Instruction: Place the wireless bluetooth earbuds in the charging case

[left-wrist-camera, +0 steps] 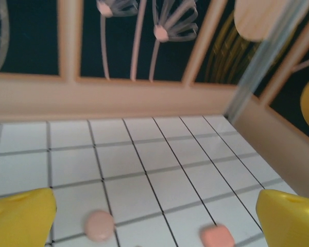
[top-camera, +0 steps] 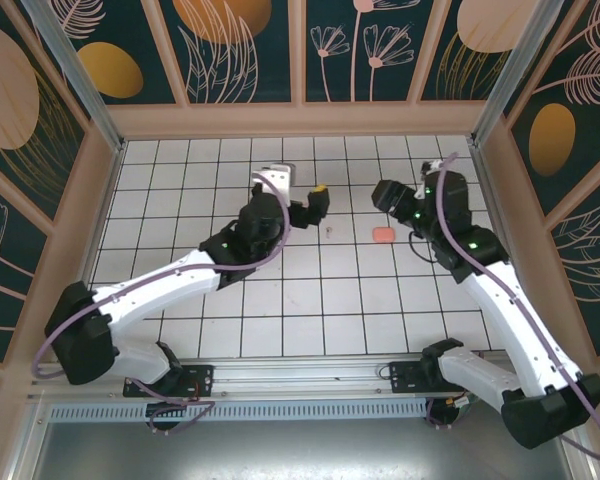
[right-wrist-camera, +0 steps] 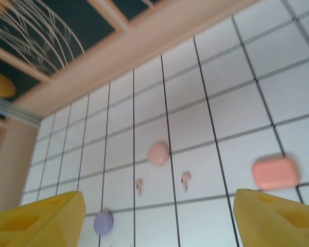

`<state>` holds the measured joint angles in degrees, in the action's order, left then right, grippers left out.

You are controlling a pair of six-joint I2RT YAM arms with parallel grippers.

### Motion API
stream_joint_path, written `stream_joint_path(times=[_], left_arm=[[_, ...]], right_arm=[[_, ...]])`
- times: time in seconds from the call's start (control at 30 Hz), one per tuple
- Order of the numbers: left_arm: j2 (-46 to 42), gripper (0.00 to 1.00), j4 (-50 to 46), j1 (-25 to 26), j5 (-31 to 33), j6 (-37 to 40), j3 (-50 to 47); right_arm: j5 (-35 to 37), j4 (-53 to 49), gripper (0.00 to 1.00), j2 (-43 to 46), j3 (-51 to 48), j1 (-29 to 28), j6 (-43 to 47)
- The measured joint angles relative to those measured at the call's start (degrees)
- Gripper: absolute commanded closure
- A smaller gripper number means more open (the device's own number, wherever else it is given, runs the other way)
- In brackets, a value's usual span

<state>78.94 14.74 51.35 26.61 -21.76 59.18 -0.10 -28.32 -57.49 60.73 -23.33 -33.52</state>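
Lying loose on the tiled bench (right-wrist-camera: 237, 77) near the round pink case (right-wrist-camera: 158, 153), two pink earbuds (right-wrist-camera: 186, 180) sit apart from the coral case (right-wrist-camera: 275, 173); left pincer (left-wrist-camera: 154, 216) and right pincer (right-wrist-camera: 159, 221) both gape empty.

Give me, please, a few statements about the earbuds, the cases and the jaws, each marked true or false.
1. Two pale pink earbuds lie loose on the tiles. True.
2. The left jaws are shut on an earbud. False: they stand wide open with nothing between them.
3. In the right wrist view, the coral case lies to the right of the pale pink case. True.
4. The lilac case is stacked on the coral case. False: it lies by itself on the tiles, apart from both other cases.
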Motion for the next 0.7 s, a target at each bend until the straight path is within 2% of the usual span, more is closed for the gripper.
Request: stream_joint_path(times=[0.27, 0.43, 0.7], left_arm=[[-7.67, 0.01, 2.03, -6.43, 5.66, 1.25, -8.7], [-10.43, 0.01, 1.99, -9.66, 7.63, 1.18, -12.52], [-13.0, 0.01, 0.96, -17.16, 6.23, -0.26, -13.55]], right_arm=[[2.21, 3.02, 0.24, -7.8, -1.03, -11.47, -3.56], [3.72, 4.94, 0.24, -12.63, -1.16, -14.56, -6.58], [5.25, 5.42, 0.24, -25.42, 2.23, -20.94, -9.49]])
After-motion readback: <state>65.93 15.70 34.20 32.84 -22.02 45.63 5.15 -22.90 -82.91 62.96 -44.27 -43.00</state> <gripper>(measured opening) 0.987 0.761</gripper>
